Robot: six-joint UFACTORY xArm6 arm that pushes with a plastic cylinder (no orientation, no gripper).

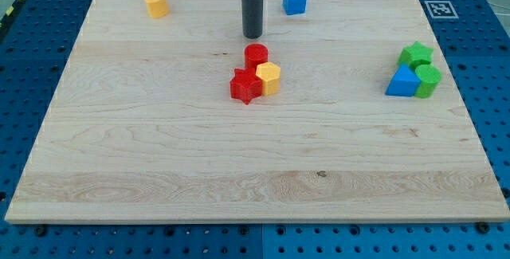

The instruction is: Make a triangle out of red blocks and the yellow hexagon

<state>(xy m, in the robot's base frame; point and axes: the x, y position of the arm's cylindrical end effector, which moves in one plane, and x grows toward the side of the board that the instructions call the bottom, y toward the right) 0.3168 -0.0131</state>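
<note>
A red cylinder, a red star-shaped block and a yellow hexagon sit bunched together, touching, near the board's middle. The cylinder is at the top, the star at lower left, the hexagon at lower right. My tip is at the end of the dark rod, just above the red cylinder in the view, a small gap apart from it.
A second yellow block sits at the top left. A blue cube sits at the top, right of the rod. At the right, a green star, a blue triangle and a green cylinder cluster together.
</note>
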